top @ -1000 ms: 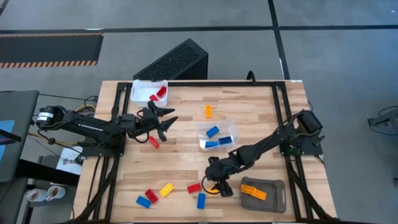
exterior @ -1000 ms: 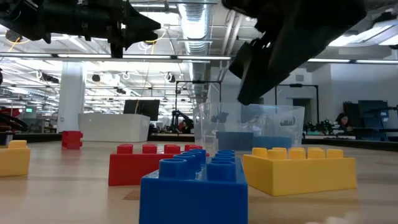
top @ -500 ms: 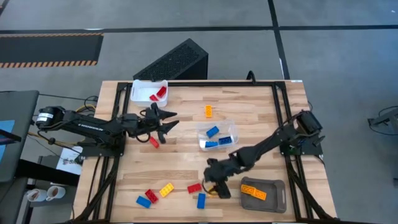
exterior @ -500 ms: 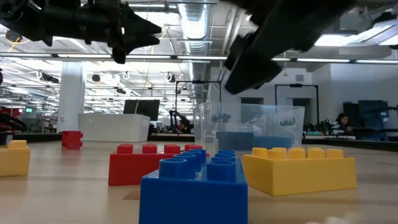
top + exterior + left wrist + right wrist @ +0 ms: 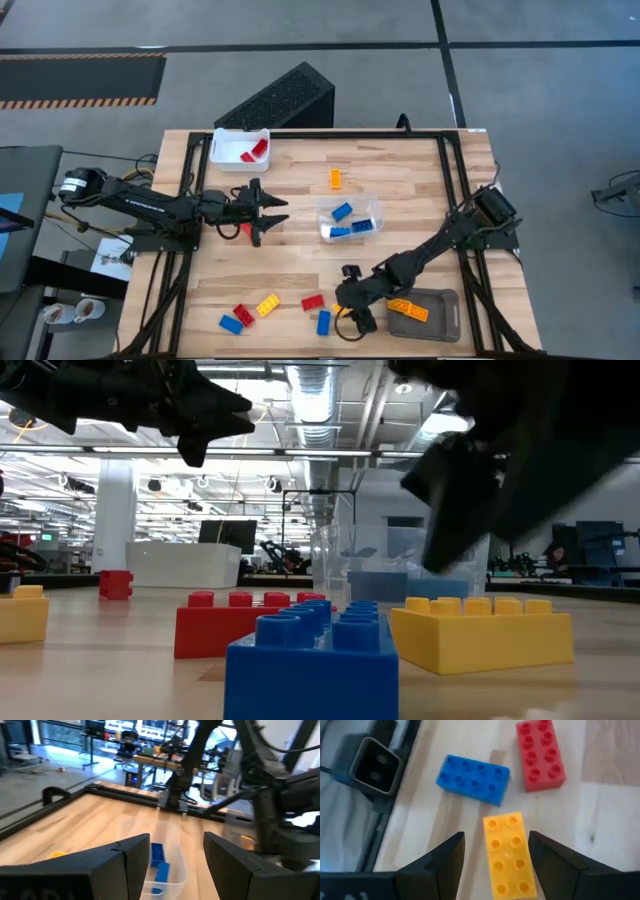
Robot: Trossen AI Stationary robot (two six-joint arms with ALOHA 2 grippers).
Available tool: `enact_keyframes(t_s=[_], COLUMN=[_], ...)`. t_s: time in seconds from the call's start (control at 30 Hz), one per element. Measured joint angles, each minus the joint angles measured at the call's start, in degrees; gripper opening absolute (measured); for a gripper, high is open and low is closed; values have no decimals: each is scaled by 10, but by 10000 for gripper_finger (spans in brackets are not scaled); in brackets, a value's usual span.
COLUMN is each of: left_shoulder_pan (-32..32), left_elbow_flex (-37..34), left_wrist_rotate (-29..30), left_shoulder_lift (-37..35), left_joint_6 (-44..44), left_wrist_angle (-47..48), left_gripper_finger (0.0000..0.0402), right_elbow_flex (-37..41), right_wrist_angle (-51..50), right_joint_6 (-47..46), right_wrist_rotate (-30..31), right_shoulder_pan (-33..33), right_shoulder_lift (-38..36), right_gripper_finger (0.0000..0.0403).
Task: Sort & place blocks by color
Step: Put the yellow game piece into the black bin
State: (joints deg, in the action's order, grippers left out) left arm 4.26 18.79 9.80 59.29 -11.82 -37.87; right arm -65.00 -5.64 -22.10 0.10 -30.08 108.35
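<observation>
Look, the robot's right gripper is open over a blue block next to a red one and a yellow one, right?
Not quite: the open right gripper is over the yellow block, with the blue block and red block nearby. The right wrist view shows it.

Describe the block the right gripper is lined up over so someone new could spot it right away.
Look at the front edge of the wooden table, left of the grey tray, where the right gripper hovers open. Three blocks lie close there; it is the yellow block between the fingers, beside a blue block and a red block.
</observation>
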Motion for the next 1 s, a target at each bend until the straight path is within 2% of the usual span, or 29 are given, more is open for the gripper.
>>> enact_keyframes(t_s=[0.1, 0.53, 0.7, 0.83, 1.0], left_shoulder_pan=[6, 6, 6, 6, 6], left_elbow_flex=[0, 0, 0, 0, 0], left_wrist_rotate=[-6, -5, -5, -5, -4], left_shoulder_lift=[0, 0, 0, 0, 0], left_joint_6=[6, 15, 16, 16, 16], left_wrist_angle=[3, 10, 11, 11, 11], left_gripper_finger=[173, 173, 173, 173, 173], right_elbow_flex=[-14, -187, -219, -244, -273], right_wrist_angle=[-7, -264, -312, -358, -418], right_joint_6=[-6, 27, 26, 28, 15], right_wrist_rotate=[3, -12, -31, -28, -45], right_shoulder_pan=[-1, 15, 16, 24, 40], right_shoulder_lift=[21, 123, 150, 155, 134], right_gripper_finger=[243, 243, 234, 202, 125])
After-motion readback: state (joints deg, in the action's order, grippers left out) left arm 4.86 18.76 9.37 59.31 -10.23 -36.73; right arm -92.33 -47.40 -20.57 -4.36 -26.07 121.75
